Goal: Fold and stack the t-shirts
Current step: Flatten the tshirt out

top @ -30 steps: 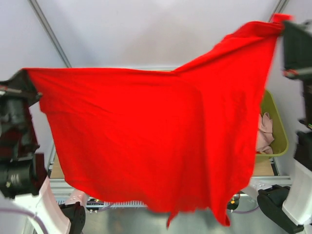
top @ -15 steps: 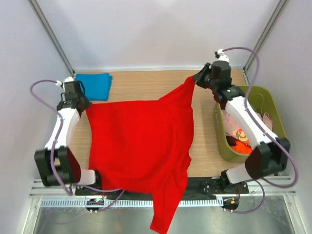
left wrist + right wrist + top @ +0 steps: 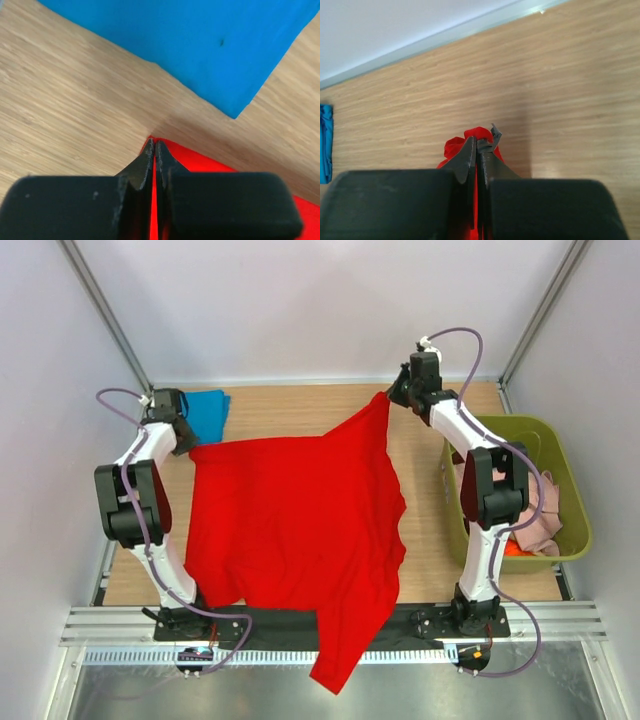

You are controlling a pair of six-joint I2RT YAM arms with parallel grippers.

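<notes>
A bright red t-shirt [image 3: 295, 525] lies spread over the wooden table, its lower part hanging over the near edge. My left gripper [image 3: 183, 440] is shut on its far left corner, seen as red cloth [image 3: 200, 160] between the jaws in the left wrist view. My right gripper [image 3: 392, 397] is shut on its far right corner, a red bunch [image 3: 470, 137] with a grey tag in the right wrist view. A folded blue t-shirt [image 3: 205, 412] lies at the far left, just beyond my left gripper; it also shows in the left wrist view [image 3: 190, 45].
An olive-green bin [image 3: 570, 490] stands at the right, with pale pink [image 3: 545, 510] and orange [image 3: 512, 548] shirts inside. Bare wooden table [image 3: 300, 410] lies at the back between the grippers. Frame posts stand at the back corners.
The red shirt was held up high and stretched in front of the camera; both grippers have brought it down and away, and it now lies spread on the table.
</notes>
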